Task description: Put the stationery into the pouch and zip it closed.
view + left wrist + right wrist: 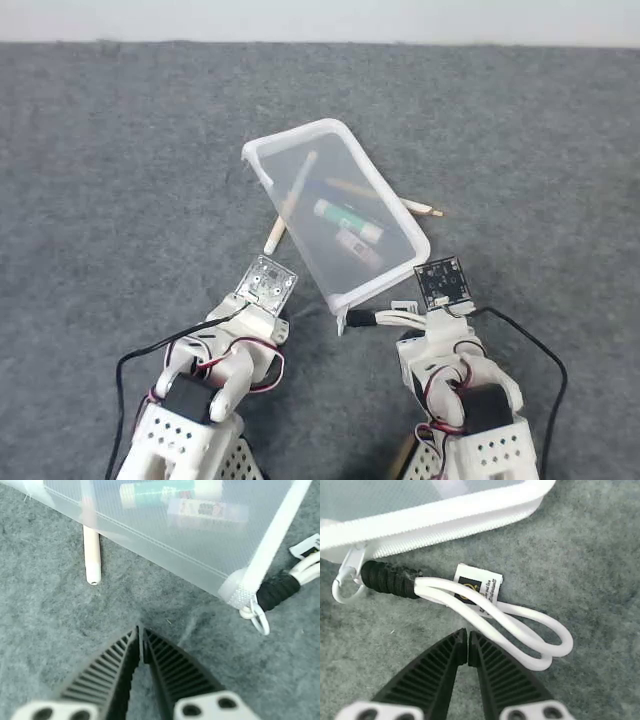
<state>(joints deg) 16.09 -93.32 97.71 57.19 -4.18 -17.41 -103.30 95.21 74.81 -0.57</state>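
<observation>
A translucent white pouch [335, 210] lies in the middle of the grey table, on top of a glue stick [348, 221], pens and other stationery. One wooden pencil [275, 235] pokes out past its left edge, and another pencil's tip [425, 209] sticks out on the right. The zip pull, a metal ring [342, 587], black wrap [387, 577] and white cord loop [520, 625], hangs at the pouch's near corner. My left gripper [140, 630] is shut and empty on the mat just short of the pouch [190, 535]. My right gripper [468, 632] is shut, just short of the cord.
Grey felt mat [120, 180] covers the whole table up to a pale wall at the back. The left arm [235, 345] and right arm [450, 350] stand at the near edge, either side of the pouch's corner. A white label [477, 587] is tied to the cord.
</observation>
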